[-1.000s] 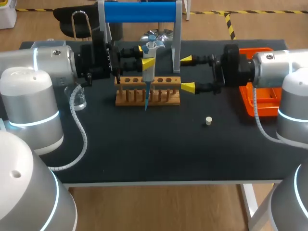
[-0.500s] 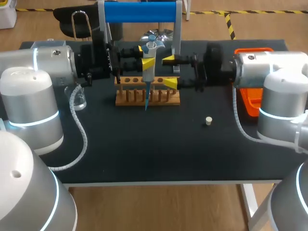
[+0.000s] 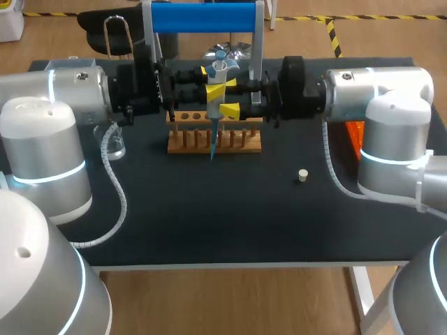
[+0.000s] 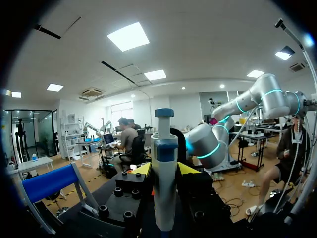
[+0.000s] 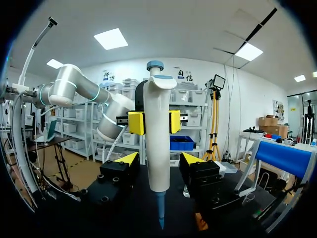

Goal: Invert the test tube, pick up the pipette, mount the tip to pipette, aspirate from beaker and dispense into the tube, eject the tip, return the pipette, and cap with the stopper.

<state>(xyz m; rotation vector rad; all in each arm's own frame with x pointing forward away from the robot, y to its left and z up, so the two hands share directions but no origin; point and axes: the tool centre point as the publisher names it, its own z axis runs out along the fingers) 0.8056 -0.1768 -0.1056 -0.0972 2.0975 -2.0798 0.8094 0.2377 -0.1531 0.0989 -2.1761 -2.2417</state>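
Note:
The white pipette with a blue tip hangs upright over the wooden tube rack. My left gripper is shut on its body from the left. My right gripper has come in from the right, and its yellow tips stand on either side of the pipette. In the right wrist view the pipette sits between my right gripper, open, with a small gap to each finger; my left gripper clamps it higher up. From the left wrist view the pipette fills my left gripper. The small stopper lies on the mat.
A glass beaker stands at the left by my left arm. An orange tray shows behind my right arm. A blue-topped stand rises behind the rack. The black mat stretches toward the front edge.
My right arm has moved left from beside the orange tray to the pipette, and its fingers have narrowed around it. The left arm and pipette have stayed still.

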